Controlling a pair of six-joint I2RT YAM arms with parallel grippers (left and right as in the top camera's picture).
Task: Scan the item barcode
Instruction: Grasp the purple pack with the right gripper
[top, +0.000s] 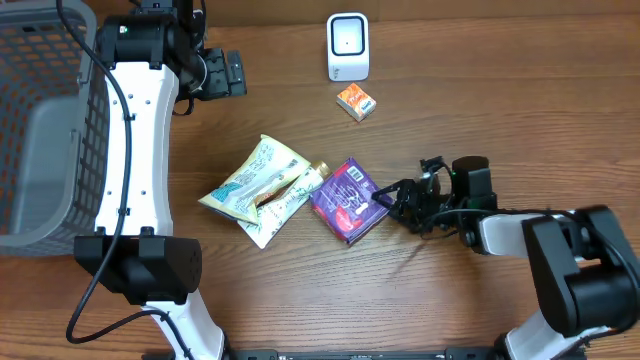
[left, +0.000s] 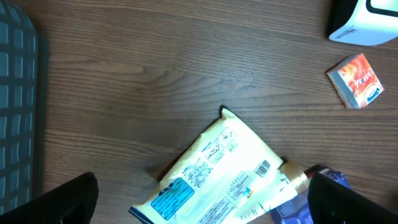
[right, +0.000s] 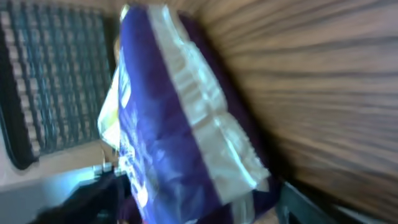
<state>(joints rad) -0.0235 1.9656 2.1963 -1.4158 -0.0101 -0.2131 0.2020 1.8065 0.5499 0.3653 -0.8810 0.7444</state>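
Noted at far left: grey basket (top: 40, 130), mesh walls, nothing seen inside the part in view.

Left gripper (top: 232, 75) just right of the basket, above the table, jaws at full spread, nothing between them.

Centre of table: cream packet (top: 255, 185) lying flat, printed barcode (left: 262, 168) facing up in the left wrist view.

Just right of it, beyond a white tube: purple packet (top: 348, 200), flat on the wood, taken to be the item in hand. Well apart from the white scanner (top: 347, 47) at the far edge; small orange box (top: 356, 102) between the two.

Judged light, soft, glossy, likely to crinkle and slip. Flat crimped seam at the end judged the best hold; firm pinch advised, clear of the barcode. Barcode made out on the upper face.

Right gripper (top: 392, 200) at the purple packet's right edge, jaws partly spread, one on either side of the packet. Cannot tell whether the packet is actually pinched.
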